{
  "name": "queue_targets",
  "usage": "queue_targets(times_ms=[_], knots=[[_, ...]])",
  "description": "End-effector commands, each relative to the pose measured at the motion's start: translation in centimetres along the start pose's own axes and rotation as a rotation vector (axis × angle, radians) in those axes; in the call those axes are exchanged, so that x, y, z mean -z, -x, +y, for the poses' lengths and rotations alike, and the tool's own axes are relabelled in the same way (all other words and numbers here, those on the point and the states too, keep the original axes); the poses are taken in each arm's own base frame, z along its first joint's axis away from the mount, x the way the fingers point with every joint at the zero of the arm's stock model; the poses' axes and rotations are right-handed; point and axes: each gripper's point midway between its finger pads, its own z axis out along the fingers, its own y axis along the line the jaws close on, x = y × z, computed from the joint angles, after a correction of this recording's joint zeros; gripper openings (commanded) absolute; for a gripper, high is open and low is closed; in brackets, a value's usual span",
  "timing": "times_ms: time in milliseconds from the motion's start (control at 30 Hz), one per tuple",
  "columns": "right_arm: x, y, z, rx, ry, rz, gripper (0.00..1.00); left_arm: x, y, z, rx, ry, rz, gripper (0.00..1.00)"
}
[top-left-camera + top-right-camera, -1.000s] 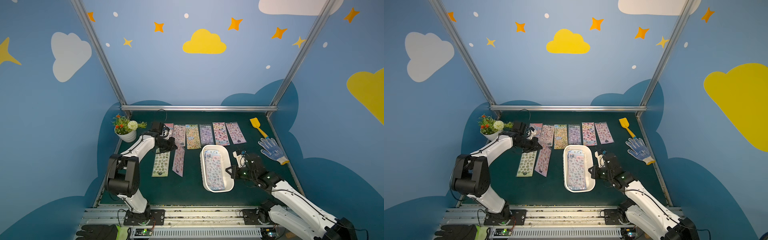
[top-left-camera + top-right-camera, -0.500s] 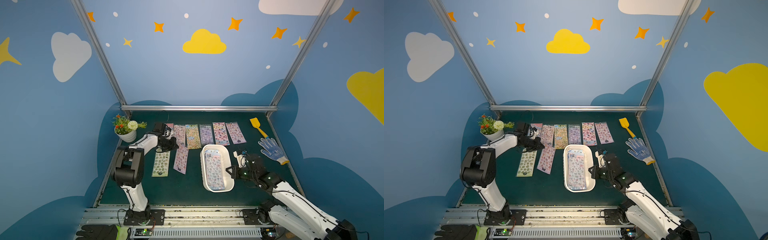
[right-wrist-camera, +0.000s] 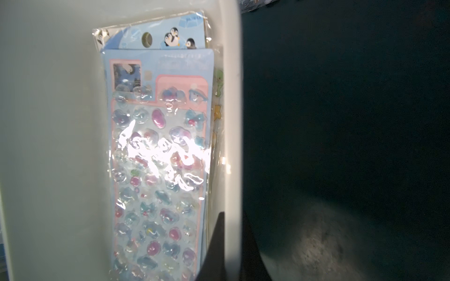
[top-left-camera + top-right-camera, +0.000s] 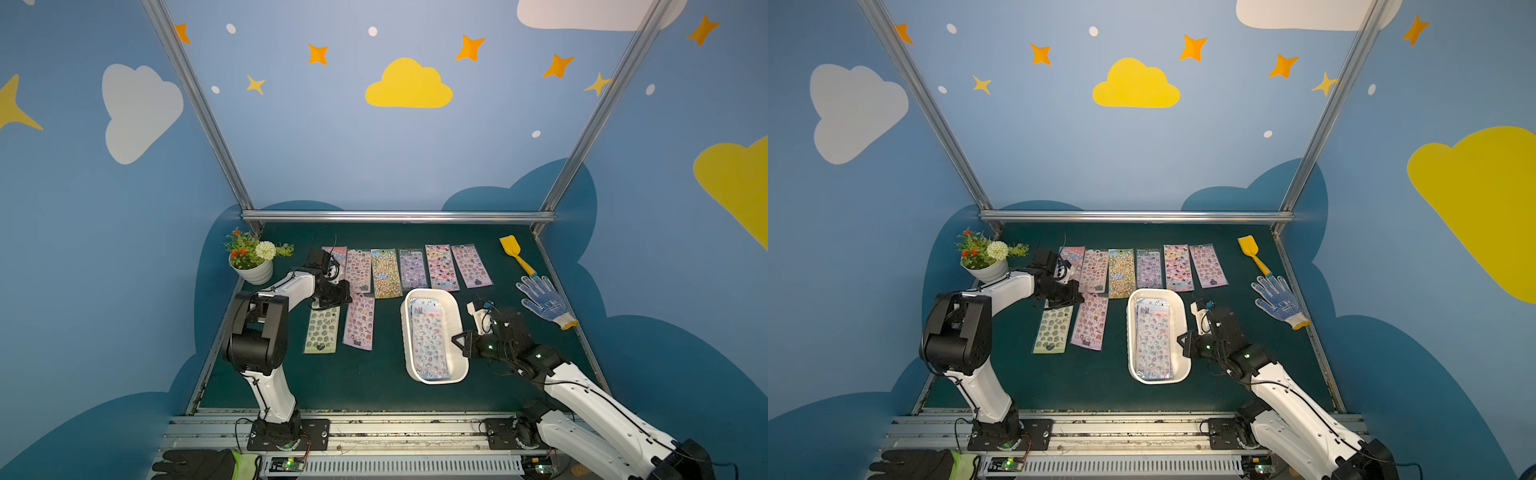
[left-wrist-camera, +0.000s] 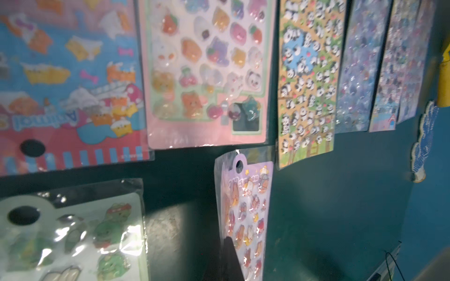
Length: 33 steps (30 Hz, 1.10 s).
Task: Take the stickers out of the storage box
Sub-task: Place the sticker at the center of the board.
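The white storage box (image 4: 405, 332) (image 4: 1131, 332) stands right of centre with a stack of stickers (image 4: 430, 340) (image 3: 158, 158) inside, a blue bubbly sheet on top. My right gripper (image 4: 459, 341) (image 3: 230, 243) is shut on the box's right rim (image 3: 232, 121), one finger on each side. Several sticker sheets (image 4: 386, 272) lie in a row at the back. A green sheet (image 4: 321, 330) and a pink-purple sheet (image 4: 359, 322) (image 5: 246, 214) lie in front of them. My left gripper (image 4: 343, 295) (image 5: 229, 258) is shut on the pink-purple sheet's edge at its far end.
A white flower pot (image 4: 253, 266) stands at the back left. A yellow toy shovel (image 4: 515, 253) and a blue-dotted work glove (image 4: 544, 301) lie at the right edge. A black glove (image 4: 195, 465) rests on the front rail.
The left gripper has shifted slightly with the pink-purple sheet, which has swung from slanted to lying straight beside the green one. The left arm's elbow has moved rightwards. The right arm has not moved.
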Motion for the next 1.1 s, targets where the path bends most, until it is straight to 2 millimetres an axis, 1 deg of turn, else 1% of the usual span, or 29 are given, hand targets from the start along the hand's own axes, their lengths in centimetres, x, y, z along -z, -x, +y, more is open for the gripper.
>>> queue_targets(times_ms=[0,167,300,433,667,833,933,1067], knots=[[0.1,0.5,0.5,0.000,0.027,-0.024,0.00,1.0,-0.3,0.7,-0.024,0.049,-0.005,0.05],[0.1,0.5,0.6,-0.002,0.034,-0.020,0.00,1.3,-0.9,1.6,-0.029,0.091,0.013,0.05],[0.1,0.6,0.6,-0.001,0.033,-0.024,0.00,1.1,-1.2,1.8,-0.021,0.099,0.021,0.10],[0.1,0.5,0.6,0.001,0.030,-0.022,0.00,0.8,-1.5,2.6,-0.012,0.128,0.037,0.16],[0.3,0.5,0.5,0.000,0.026,-0.029,0.00,1.4,-1.4,3.0,-0.009,0.165,0.029,0.21],[0.2,0.5,0.4,-0.002,0.021,-0.025,0.00,2.8,-1.0,2.8,-0.015,0.174,0.010,0.24],[0.0,0.5,0.3,-0.005,0.014,-0.019,0.00,4.4,-0.5,1.7,-0.028,0.159,-0.034,0.28],[-0.2,0.5,-0.1,-0.010,-0.002,-0.013,0.00,7.2,0.5,0.3,-0.029,0.148,-0.114,0.38]])
